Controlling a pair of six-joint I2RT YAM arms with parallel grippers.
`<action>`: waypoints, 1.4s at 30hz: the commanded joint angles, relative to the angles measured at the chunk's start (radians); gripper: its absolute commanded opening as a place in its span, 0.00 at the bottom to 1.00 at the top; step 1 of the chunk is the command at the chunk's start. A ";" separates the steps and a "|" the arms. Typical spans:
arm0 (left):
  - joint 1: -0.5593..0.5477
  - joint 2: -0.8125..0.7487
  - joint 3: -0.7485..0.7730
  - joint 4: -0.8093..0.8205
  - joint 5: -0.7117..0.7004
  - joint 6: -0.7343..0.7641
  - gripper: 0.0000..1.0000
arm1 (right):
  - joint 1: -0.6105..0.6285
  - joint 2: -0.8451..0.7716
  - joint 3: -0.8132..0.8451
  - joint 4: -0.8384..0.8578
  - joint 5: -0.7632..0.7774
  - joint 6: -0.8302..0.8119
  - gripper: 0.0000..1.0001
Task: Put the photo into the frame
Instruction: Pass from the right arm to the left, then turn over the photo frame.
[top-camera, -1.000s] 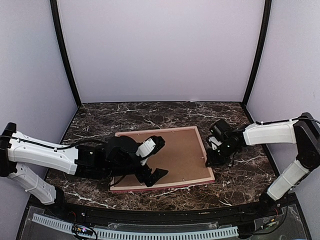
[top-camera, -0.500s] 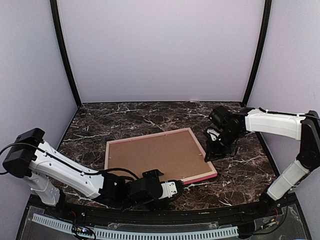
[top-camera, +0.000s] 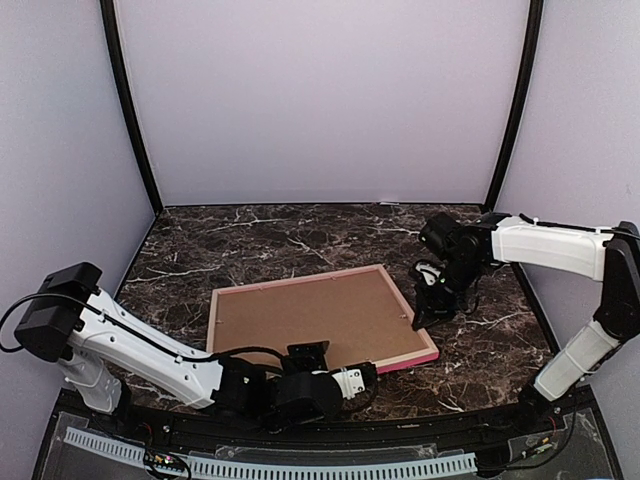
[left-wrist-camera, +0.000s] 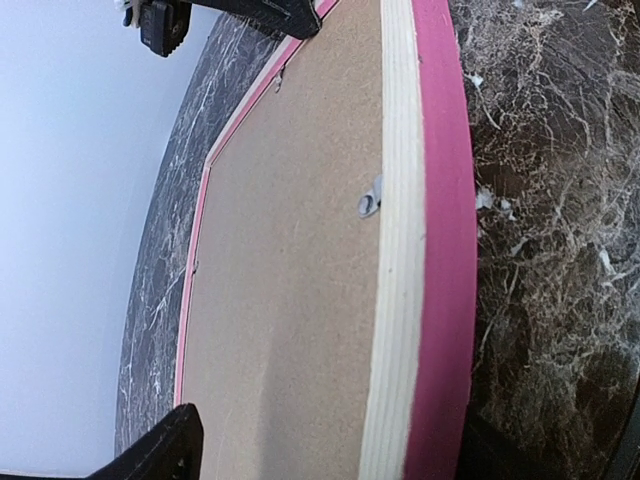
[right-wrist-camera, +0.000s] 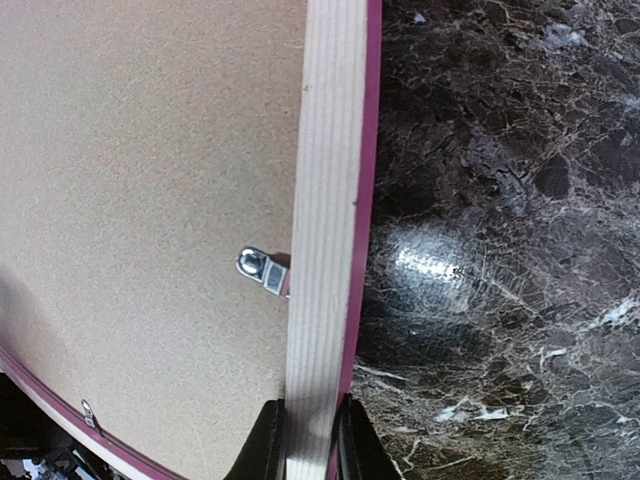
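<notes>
Large thin rectangular wooden frame (right-wrist-camera: 325, 150), pale wood back with pink outer sides, back upward, its right side lifted off the dark marbled counter (top-camera: 250, 235), its plain brown backing board (top-camera: 310, 320) filling the opening; the photo appears in no view and may be beneath the board. The right gripper (right-wrist-camera: 312, 440) is clenched on the right rail alone; the left gripper (left-wrist-camera: 335, 445) stands spread wide about the near rail, not visibly pressing it. Likely hazards: held by one narrow rail, the frame may pivot or slip free if raised further; a push from the left gripper could skid it across the smooth stone; should a small metal tab (right-wrist-camera: 262, 270) be loose, the board may fall out.
</notes>
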 joint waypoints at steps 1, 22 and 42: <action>-0.013 0.006 0.032 -0.046 -0.048 0.000 0.78 | 0.001 -0.049 0.001 0.038 -0.095 -0.011 0.00; -0.023 -0.019 0.113 -0.224 -0.014 -0.095 0.16 | 0.001 -0.095 0.020 0.062 -0.100 0.012 0.33; -0.023 -0.220 0.346 -0.380 -0.131 0.201 0.00 | -0.095 -0.275 0.351 0.034 0.015 -0.026 0.46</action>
